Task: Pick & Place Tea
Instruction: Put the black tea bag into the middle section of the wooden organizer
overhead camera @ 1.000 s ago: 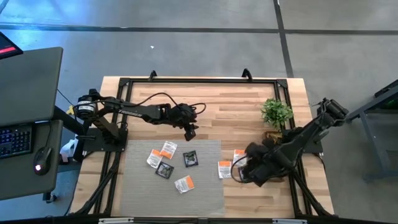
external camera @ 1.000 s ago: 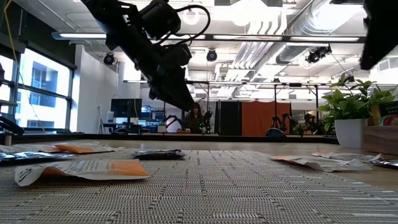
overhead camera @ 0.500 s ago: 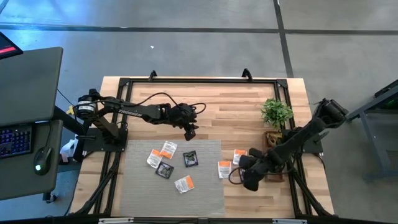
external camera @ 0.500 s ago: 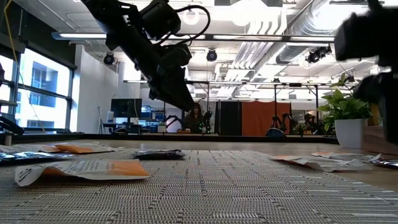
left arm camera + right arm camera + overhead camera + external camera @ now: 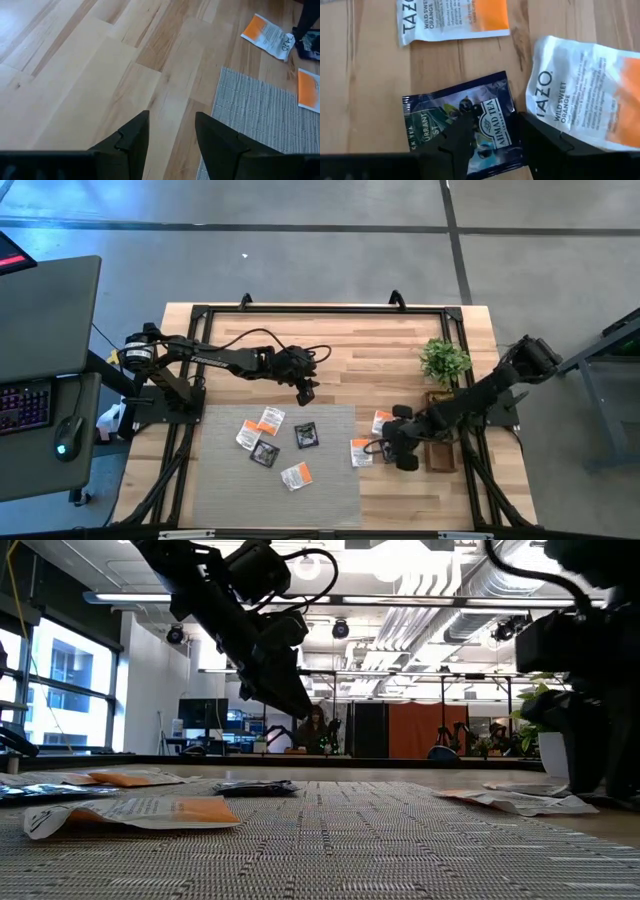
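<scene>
tea sachet [image 5: 465,125] now under lowered right gripper [image 5: 492,131]; fingers apart

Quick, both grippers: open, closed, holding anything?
Left gripper: open, empty, above bare wood.
Right gripper: open, empty, over the dark tea sachet.

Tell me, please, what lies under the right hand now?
Under the right hand, open, lies a dark Ahmad Tea sachet on the bare wood table, beside two white-and-orange Tazo sachets. The fingers cover its lower edge.
</scene>
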Robot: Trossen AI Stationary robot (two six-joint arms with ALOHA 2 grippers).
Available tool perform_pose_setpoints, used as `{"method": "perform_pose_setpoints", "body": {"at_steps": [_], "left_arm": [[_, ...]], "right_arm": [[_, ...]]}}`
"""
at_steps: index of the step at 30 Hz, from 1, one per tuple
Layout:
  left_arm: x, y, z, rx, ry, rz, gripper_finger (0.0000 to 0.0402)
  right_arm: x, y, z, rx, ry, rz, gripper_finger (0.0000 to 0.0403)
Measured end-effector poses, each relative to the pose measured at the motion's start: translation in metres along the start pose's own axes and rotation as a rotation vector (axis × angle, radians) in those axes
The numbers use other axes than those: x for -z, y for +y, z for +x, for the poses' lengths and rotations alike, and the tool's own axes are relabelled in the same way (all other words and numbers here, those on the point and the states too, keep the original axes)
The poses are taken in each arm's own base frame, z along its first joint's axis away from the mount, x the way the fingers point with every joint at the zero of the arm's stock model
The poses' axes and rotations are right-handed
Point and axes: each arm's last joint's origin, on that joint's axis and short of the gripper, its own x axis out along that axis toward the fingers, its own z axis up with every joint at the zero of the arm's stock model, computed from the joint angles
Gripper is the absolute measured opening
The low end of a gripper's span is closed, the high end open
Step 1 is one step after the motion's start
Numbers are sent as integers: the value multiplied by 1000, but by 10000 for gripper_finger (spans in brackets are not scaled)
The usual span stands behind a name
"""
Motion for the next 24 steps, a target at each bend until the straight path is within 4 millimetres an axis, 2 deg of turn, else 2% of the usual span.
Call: {"method": "perform_pose_setpoints", "body": {"at_steps": [4, 9, 12, 16, 19, 24], "left_arm": [[0, 0, 0, 0, 0, 0, 159], [0, 0, 0, 0, -1, 0, 159], [-1, 0, 0, 3, -12, 0, 159], [-3, -2, 0, 39, -25, -19, 159], [-9, -5, -1, 123, -70, -52, 159], [-18, -12, -3, 299, -129, -144, 159]], "right_arm": [[-4, -9, 1, -35, 24, -25, 104], [-14, -14, 2, -165, 0, -31, 17], [-21, -14, 1, -217, -64, -61, 16], [-33, -12, -4, -203, -217, -163, 16], [-41, -13, -8, -80, -337, -287, 4], [-55, -19, -12, 274, -489, -534, 14]]}}
